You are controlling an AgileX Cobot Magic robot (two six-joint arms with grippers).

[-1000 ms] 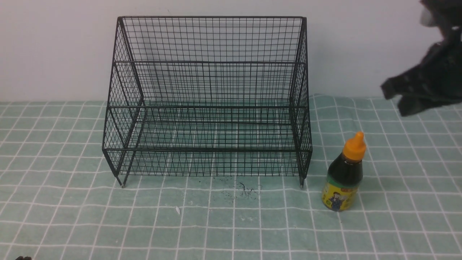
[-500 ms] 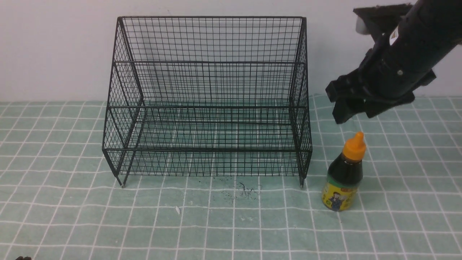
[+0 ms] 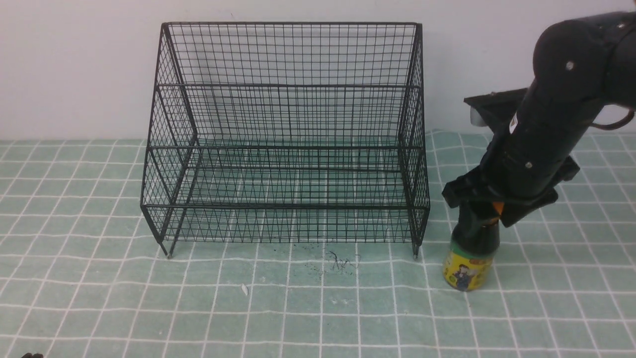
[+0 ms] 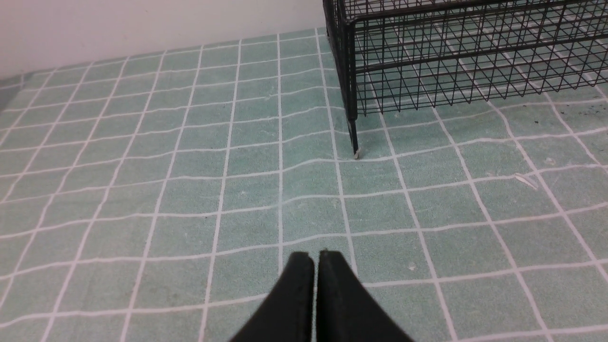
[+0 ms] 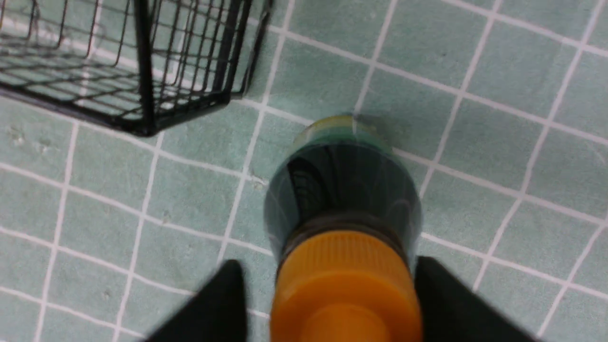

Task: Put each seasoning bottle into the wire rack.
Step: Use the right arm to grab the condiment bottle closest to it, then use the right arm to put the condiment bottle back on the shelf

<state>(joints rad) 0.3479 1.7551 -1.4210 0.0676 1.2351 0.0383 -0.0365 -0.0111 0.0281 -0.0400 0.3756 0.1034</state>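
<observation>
Upright seasoning bottle (image 3: 467, 271) just beside wire rack (image 3: 288, 205)

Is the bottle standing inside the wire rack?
No, the bottle stands on the checked cloth beside the rack, outside its right end.

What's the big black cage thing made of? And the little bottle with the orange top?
The wire rack looks like thin metal wire coated black: straight rods crossed in a see-through grid. The seasoning bottle seems glossy clear plastic, maybe glass: light glints on it. Its orange cap looks like matte plastic with fine ridges.
</observation>
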